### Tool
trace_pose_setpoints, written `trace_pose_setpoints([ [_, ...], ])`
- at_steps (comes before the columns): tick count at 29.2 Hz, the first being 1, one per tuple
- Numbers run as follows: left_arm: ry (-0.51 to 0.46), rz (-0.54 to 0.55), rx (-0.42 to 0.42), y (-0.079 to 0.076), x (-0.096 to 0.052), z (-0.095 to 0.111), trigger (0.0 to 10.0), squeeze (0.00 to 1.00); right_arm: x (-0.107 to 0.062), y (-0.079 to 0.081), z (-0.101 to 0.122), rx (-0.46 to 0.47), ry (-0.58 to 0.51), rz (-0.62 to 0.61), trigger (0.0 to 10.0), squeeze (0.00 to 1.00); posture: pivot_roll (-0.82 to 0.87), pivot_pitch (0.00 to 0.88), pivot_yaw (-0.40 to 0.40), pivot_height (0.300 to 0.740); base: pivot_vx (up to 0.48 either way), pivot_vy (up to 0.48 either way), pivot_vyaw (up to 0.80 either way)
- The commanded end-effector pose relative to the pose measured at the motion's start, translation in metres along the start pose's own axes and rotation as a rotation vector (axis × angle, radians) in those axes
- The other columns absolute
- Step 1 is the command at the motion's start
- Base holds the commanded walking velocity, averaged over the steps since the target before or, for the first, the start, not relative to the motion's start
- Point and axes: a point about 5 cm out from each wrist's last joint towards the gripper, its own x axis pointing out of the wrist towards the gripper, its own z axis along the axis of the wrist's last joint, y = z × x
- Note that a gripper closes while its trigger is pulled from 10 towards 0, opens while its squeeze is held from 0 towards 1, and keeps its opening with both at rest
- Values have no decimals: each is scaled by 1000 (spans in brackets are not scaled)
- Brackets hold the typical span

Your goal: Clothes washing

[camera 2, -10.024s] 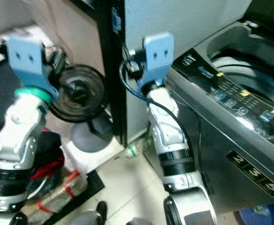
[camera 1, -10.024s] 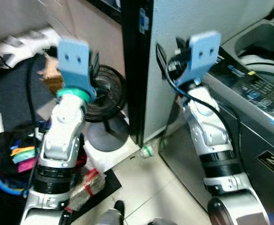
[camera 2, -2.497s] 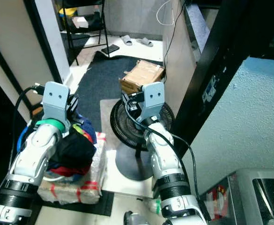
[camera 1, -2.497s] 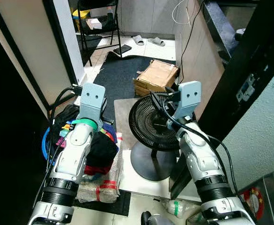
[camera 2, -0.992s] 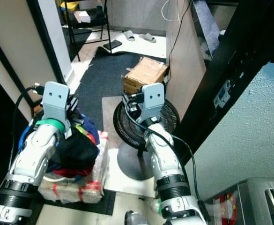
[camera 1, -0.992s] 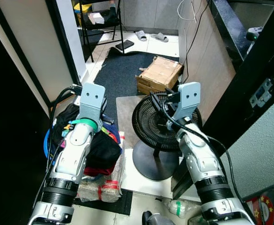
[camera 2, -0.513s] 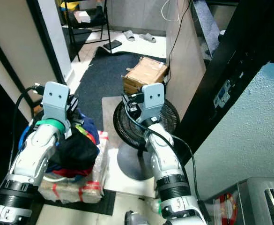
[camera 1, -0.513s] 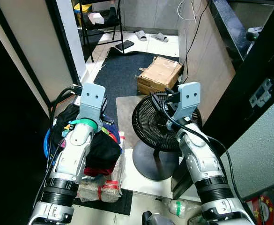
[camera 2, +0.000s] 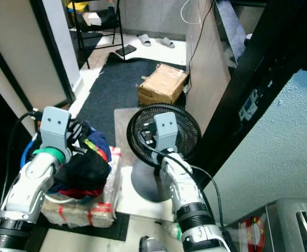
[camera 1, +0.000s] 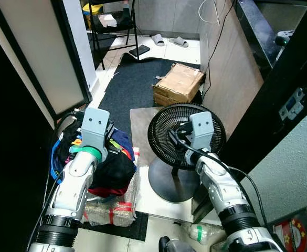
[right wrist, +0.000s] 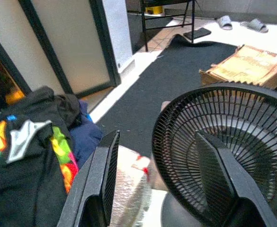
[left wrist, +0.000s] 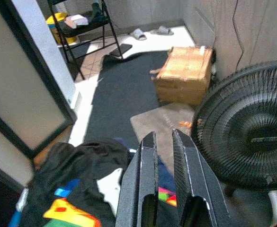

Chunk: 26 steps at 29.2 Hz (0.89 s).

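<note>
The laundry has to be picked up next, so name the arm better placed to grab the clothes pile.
Left. The left gripper hangs directly over the heap of black and multicoloured clothes, jaws nearly closed. The right gripper, jaws open, faces the round black floor fan.

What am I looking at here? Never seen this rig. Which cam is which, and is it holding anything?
A humanoid robot with two silver arms, each ending in two long black fingers. The two wide pictures come from its head camera, looking down; the other two come from cameras on its wrists. The left gripper hangs over a pile of clothes on the floor, fingers nearly together with nothing between them. The right gripper is open and empty, just in front of a black floor fan. Behind lie a cardboard box and a dark mat.
</note>
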Motion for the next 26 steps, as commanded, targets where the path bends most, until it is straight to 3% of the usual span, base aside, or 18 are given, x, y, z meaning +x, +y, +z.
trace_pose_setpoints([
  [1,24,51,-33,11,-3,-10,10000,0,-2,-5,-6,73,11,-9,10000,0,2,0,13,740,0,0,0],
  [5,46,68,-40,16,-5,-16,10000,0,-5,-8,-7,45,5,-15,10000,0,-5,1,15,740,0,0,0],
  [8,61,69,-98,16,-7,-20,10000,0,-8,-9,-10,64,5,-25,10000,0,-9,5,17,740,0,0,0],
  [9,85,104,-85,22,-10,-28,10000,0,-14,-20,-24,36,54,-61,10000,0,-12,0,16,740,0,0,0],
  [13,104,126,-77,26,-13,-35,10000,0,-20,-28,-36,9,97,-84,10000,0,-12,0,16,740,0,0,0],
  [15,133,133,-58,28,-17,-44,10000,0,-26,-32,-47,-10,136,-95,10000,0,-12,5,16,740,0,0,0],
  [17,211,190,-74,35,-23,-66,10000,0,-32,-32,-59,-7,172,-112,10000,0,-17,2,17,740,0,0,0],
  [19,211,190,-74,35,-23,-66,10000,0,-32,-32,-59,-7,172,-112,10000,0,-17,2,17,740,0,0,0],
  [21,286,226,-60,40,-28,-87,10000,0,-36,-36,-72,7,222,-164,10000,0,-7,1,18,740,0,0,0],
  [26,355,191,7,35,-31,-105,10000,0,-43,-40,-87,3,289,-197,10000,0,-12,4,24,740,0,0,0],
])
